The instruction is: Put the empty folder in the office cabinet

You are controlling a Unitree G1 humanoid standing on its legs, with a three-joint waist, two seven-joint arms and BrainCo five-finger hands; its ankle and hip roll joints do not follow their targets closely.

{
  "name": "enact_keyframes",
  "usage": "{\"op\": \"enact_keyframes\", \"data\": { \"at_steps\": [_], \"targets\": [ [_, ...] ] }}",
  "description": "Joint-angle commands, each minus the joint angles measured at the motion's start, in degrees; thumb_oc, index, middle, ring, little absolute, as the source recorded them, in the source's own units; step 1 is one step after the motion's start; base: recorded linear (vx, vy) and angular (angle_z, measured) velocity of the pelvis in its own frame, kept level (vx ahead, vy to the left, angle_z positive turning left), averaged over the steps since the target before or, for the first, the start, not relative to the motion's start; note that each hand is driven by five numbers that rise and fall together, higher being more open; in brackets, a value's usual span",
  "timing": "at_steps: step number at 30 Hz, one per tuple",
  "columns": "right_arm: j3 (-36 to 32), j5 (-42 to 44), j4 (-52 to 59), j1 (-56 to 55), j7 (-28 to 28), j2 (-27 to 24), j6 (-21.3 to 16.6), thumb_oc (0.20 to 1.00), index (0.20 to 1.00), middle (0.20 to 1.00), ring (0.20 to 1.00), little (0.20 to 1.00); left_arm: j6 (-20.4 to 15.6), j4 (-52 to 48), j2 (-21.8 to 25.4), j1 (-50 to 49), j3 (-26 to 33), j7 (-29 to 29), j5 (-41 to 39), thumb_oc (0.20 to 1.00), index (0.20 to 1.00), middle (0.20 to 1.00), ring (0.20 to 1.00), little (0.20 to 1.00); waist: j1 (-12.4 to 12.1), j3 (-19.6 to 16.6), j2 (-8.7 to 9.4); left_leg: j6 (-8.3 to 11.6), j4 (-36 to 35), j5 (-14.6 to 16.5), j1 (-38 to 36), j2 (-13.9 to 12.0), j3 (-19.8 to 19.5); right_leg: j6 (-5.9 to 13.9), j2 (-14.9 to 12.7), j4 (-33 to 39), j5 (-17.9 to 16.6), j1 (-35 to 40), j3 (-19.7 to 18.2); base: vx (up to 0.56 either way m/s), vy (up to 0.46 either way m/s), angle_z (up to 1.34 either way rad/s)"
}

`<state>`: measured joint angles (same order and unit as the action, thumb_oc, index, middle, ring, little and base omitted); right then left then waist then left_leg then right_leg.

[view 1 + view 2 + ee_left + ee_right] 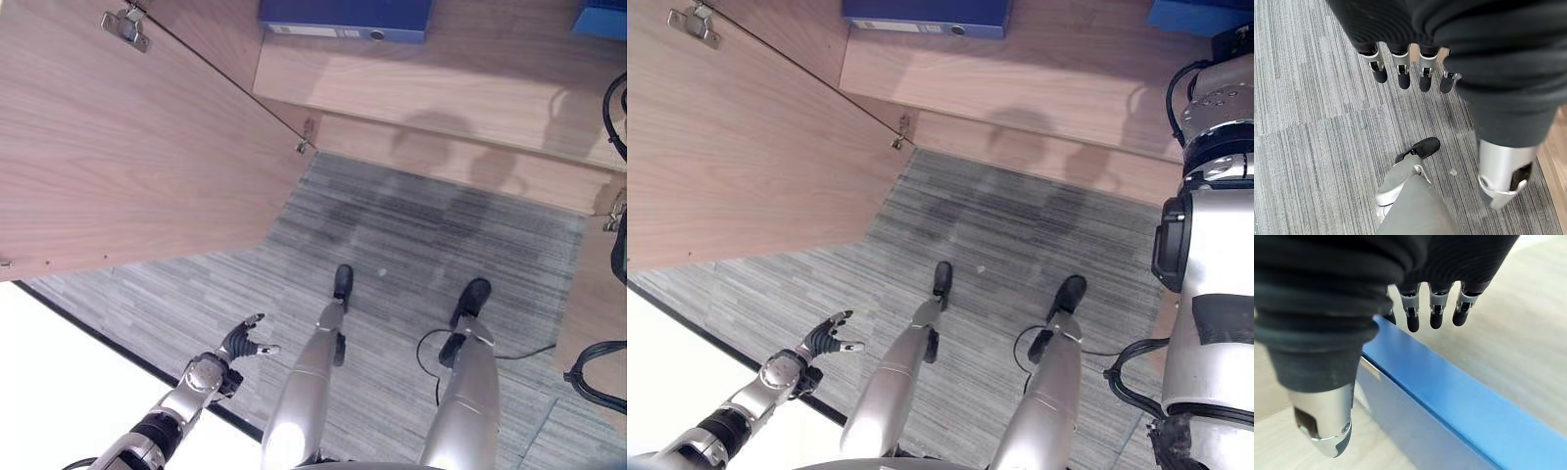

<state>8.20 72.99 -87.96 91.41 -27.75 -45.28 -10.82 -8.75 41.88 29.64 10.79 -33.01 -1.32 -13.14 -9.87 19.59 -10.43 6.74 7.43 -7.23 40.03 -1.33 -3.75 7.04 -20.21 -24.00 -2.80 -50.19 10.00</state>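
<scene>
Cabinet door [127,147]: you have it swung wide open on the left, blocking that side as a broad wooden panel.
Shelf [441,88]: bare wood lies between the blue folder [345,18] lying at the back and a second blue folder [600,20] at the far right.
Right hand [1432,308]: your fingers hang straight just above a blue folder's edge.
Carpet [421,235]: open floor before the cabinet.

blue folder [345,20] cut by top edge
</scene>
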Motion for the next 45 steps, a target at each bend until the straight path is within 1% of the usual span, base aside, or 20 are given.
{"op": "enact_keyframes", "data": {
  "at_steps": [1,4,8,15,18,19,23,25,29,31,33,34,36,40,44,45],
  "targets": [
    [1.56,0.14,0.99,2.11,-3.34,-1.88,-0.63,1.000,1.000,1.000,1.000,1.000,0.53,2.11,2.59,-0.79,-0.51,-1.74,0.43,1.000,1.000,1.000,1.000,1.000,-1.29,2.70,-0.62,0.17,-2.52,9.34,-5.51,-1.66,-3.38,4.61,2.50,-5.16,14.47,7.23,-1.10,0.00,0.000,0.00],
    [1.28,-1.09,-0.52,1.60,-5.76,-1.28,1.15,1.000,1.000,1.000,1.000,1.000,0.91,3.98,2.14,-0.67,-0.56,-2.70,1.16,1.000,1.000,1.000,1.000,1.000,-1.05,2.85,-0.19,0.24,-2.63,9.25,-5.94,-1.86,-3.51,4.50,2.65,-4.64,14.18,7.94,-0.89,0.00,0.000,0.00],
    [0.70,-1.76,-1.03,-0.09,-7.67,1.55,1.51,1.000,1.000,1.000,1.000,1.000,0.87,4.94,0.69,-0.18,-1.13,-3.87,1.42,1.000,1.000,1.000,1.000,1.000,-0.77,3.37,0.51,0.30,-2.27,9.30,-6.12,-2.03,-3.50,4.28,3.00,-4.31,13.99,8.84,-0.80,-0.01,-0.011,-0.02],
    [-1.07,-2.39,-1.11,-2.86,-8.77,4.32,1.62,1.000,1.000,1.000,1.000,1.000,0.80,5.43,-0.60,0.70,-1.46,-4.42,-0.06,1.000,1.000,1.000,1.000,1.000,-0.66,3.80,1.02,0.46,-3.09,8.99,-7.22,-2.39,-3.87,4.31,3.40,-2.94,13.62,10.51,-0.06,-0.02,-0.019,-0.05],
    [-0.52,-3.09,-1.26,-2.35,-8.06,4.57,2.47,1.000,1.000,1.000,1.000,1.000,0.68,6.12,-0.93,1.08,-1.33,-4.65,-0.70,1.000,1.000,1.000,1.000,1.000,-0.69,3.89,1.11,0.52,-3.34,8.74,-7.28,-2.53,-3.93,4.33,3.28,-3.15,13.59,10.40,0.05,-0.01,-0.009,-0.03],
    [0.44,-3.67,-1.24,-1.55,-7.35,4.31,3.03,1.000,1.000,1.000,1.000,1.000,0.68,6.42,-0.92,1.07,-1.24,-4.57,-0.70,1.000,1.000,1.000,1.000,1.000,-0.88,3.80,1.21,0.54,-3.59,8.58,-7.25,-2.58,-4.00,4.32,3.24,-3.07,13.71,10.51,0.18,-0.01,-0.036,0.00],
    [7.36,-7.28,0.41,4.19,-3.44,0.07,5.58,1.000,1.000,1.000,1.000,1.000,0.19,5.39,0.22,0.21,-0.68,-3.46,-0.75,1.000,1.000,1.000,1.000,1.000,-2.00,3.15,0.89,0.61,-4.74,7.87,-7.24,-2.30,-4.30,4.34,2.93,-3.12,13.59,10.09,0.40,0.00,-0.012,0.01],
    [13.25,-11.76,3.14,7.81,-0.97,-4.32,6.34,1.000,1.000,1.000,1.000,1.000,-0.28,3.18,1.47,-1.28,-0.24,-2.06,-0.96,1.000,1.000,1.000,1.000,1.000,-2.74,2.49,0.84,0.67,-5.96,7.29,-7.53,-2.20,-4.60,4.46,2.62,-3.15,13.46,9.80,0.52,0.01,-0.022,0.07],
    [17.54,-14.28,4.05,10.98,1.71,-6.87,6.68,1.000,1.000,1.000,1.000,1.000,-0.57,1.02,2.72,-1.80,0.14,-0.94,-1.75,1.000,1.000,1.000,1.000,1.000,-3.39,2.14,0.44,0.66,-6.56,6.92,-7.73,-2.00,-4.71,4.54,2.37,-3.22,13.43,9.55,0.68,0.01,-0.007,0.11],
    [18.28,-14.15,5.03,11.54,2.58,-7.49,5.96,1.000,1.000,1.000,1.000,1.000,-0.71,0.43,2.93,-1.86,0.37,-0.42,-2.01,1.000,1.000,1.000,1.000,1.000,-3.59,2.01,0.18,0.64,-6.87,6.76,-7.74,-2.01,-4.74,4.63,2.24,-3.08,13.30,9.46,0.74,0.01,-0.001,0.04],
    [18.80,-13.32,7.58,12.08,3.51,-8.34,4.01,1.000,1.000,1.000,1.000,1.000,-0.95,-0.52,3.47,-2.25,0.84,0.47,-2.86,1.000,1.000,1.000,1.000,1.000,-3.88,1.70,0.13,0.66,-7.47,6.60,-7.84,-2.01,-4.97,4.81,2.10,-2.75,13.17,9.44,0.82,0.00,0.000,0.00],
    [18.76,-13.30,7.67,12.00,3.50,-8.36,3.96,1.000,1.000,1.000,1.000,1.000,-0.96,-0.54,3.49,-2.25,0.84,0.51,-2.89,1.000,1.000,1.000,1.000,1.000,-3.89,1.69,0.11,0.66,-7.52,6.56,-7.84,-2.02,-4.99,4.82,2.11,-2.72,13.15,9.45,0.84,0.00,0.000,0.00],
    [19.14,-12.52,9.05,12.12,4.62,-9.42,2.65,1.000,1.000,1.000,1.000,1.000,-1.20,-1.37,4.24,-2.53,1.00,1.52,-3.16,1.000,1.000,1.000,1.000,1.000,-4.04,1.39,-0.03,0.78,-7.99,6.36,-7.85,-1.87,-4.94,5.06,1.95,-2.49,12.92,9.30,0.85,0.00,0.000,0.00],
    [18.94,-11.63,8.91,11.90,5.57,-9.55,1.98,1.000,1.000,1.000,1.000,1.000,-1.25,-2.02,4.75,-2.35,0.60,2.18,-3.36,1.000,1.000,1.000,1.000,1.000,-4.14,1.17,-0.12,0.70,-8.37,6.28,-7.81,-1.72,-4.80,5.25,1.88,-2.28,12.61,9.05,0.75,0.00,0.000,0.00],
    [17.36,-10.89,8.47,9.97,6.38,-9.33,1.44,1.000,1.000,1.000,1.000,1.000,-1.04,-2.26,5.26,-2.52,0.98,2.48,-3.72,1.000,1.000,1.000,1.000,1.000,-4.21,1.13,-0.13,0.52,-7.33,6.76,-7.48,-1.62,-4.59,5.23,1.95,-2.33,12.50,9.07,0.42,0.00,0.000,0.00],
    [16.40,-10.01,9.10,8.95,6.63,-9.04,0.67,1.000,1.000,1.000,1.000,1.000,-1.07,-2.32,5.04,-2.61,1.12,2.50,-3.67,1.000,1.000,1.000,1.000,1.000,-4.10,1.34,-0.30,0.53,-7.14,6.82,-7.42,-1.61,-4.46,5.33,1.98,-2.12,12.35,9.21,0.33,0.00,0.000,0.00]
  ]
}}
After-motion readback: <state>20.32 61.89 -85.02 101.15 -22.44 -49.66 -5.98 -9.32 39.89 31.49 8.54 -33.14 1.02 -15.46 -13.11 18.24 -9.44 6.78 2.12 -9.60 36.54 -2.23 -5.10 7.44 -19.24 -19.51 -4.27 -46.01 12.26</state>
